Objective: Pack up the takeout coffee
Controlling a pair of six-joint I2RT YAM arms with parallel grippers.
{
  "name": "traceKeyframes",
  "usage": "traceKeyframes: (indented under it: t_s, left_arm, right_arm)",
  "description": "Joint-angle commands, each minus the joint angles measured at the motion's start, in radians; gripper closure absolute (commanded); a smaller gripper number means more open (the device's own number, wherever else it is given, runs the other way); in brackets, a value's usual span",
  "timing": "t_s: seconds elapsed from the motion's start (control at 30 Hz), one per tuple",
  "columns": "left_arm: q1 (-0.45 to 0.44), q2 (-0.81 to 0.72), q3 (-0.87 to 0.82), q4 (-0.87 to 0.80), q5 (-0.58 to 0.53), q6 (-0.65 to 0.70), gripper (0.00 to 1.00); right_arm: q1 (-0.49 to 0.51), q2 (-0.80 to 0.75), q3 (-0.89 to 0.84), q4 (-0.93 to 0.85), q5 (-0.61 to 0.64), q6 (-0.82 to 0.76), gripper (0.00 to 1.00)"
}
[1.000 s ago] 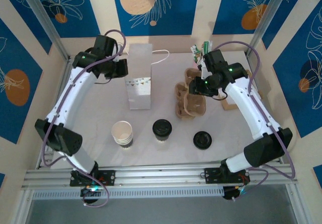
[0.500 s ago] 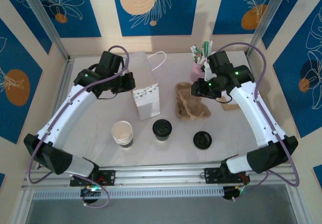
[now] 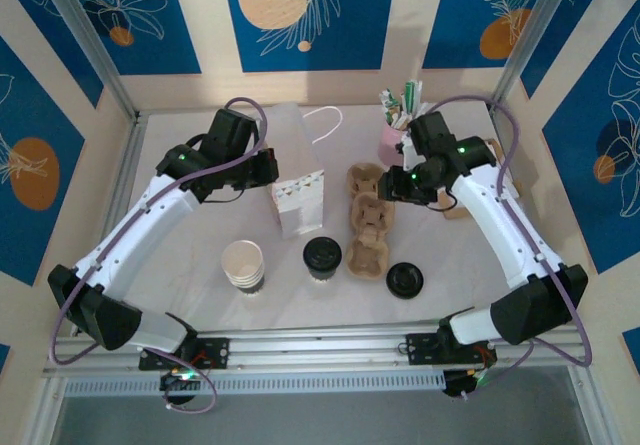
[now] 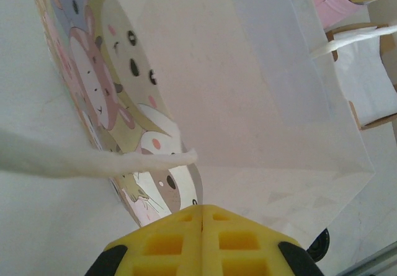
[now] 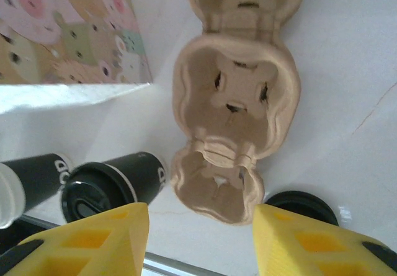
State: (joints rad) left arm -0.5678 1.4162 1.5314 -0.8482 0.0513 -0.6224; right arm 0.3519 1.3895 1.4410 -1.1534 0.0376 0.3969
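2 arms: white shells, black joint housings, small green light near each wrist. Lilac cable loops along left arm [image 3: 148,207], same on right arm [image 3: 500,223]. Yellow fingers with square moulded recesses on left gripper [image 4: 201,214] and right gripper [image 5: 201,226].

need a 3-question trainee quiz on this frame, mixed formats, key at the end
1. True or false: the right gripper hangs open over the cup carrier.
2. Which gripper is shut, against the paper bag?
3. The takeout coffee stands: A in the cup carrier; B in the paper bag; C on the table.
Key: 1 true; 2 left gripper; 3 C.
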Motion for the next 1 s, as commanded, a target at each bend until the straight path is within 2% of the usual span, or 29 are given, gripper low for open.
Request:
traceKeyframes:
  t_s: [0.0,0.2,0.4,0.67,0.97]
  left_arm:
    - [-0.004,-0.017,-0.006,0.008,0.001,0.007,0.94]
    - [-0.004,-0.032,-0.019,0.012,0.012,0.015,0.76]
    - [-0.003,-0.057,-0.036,0.002,0.021,0.029,0.55]
    - [-0.004,-0.095,-0.038,-0.005,0.028,0.044,0.37]
    - [-0.003,-0.125,-0.060,0.000,0.024,0.061,0.16]
  right_arm:
    - [0.044,-0.045,-0.070,0.029,0.031,0.005,0.51]
    - [0.155,-0.094,-0.214,0.117,0.148,0.112,0.50]
    - [0.250,-0.041,-0.283,0.162,0.275,0.217,0.49]
    - [0.269,0.022,-0.336,0.226,0.332,0.270,0.49]
    - [0.274,0.086,-0.358,0.306,0.323,0.295,0.46]
